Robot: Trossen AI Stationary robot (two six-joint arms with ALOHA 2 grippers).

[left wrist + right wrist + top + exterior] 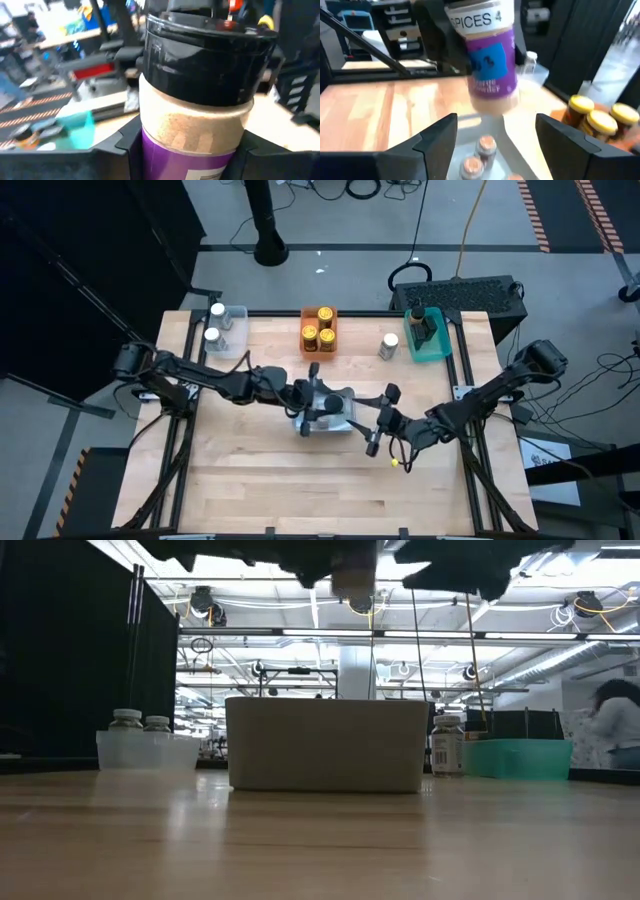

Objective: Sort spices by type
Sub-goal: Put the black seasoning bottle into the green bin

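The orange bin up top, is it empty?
No, the orange bin holds three jars with yellow lids.

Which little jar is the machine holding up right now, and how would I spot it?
Look at the middle of the wooden table, above the pale rectangular plastic bin. There the left pincer holds a small cylindrical spice jar in the air. Unlike the yellow-lidded jars in the orange bin, it has a black lid and a purple label.

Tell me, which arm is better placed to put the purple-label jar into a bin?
Left, probably. The left gripper grips the purple-label jar, which has a black lid, above the middle bin. The right gripper stands open near it and holds nothing.
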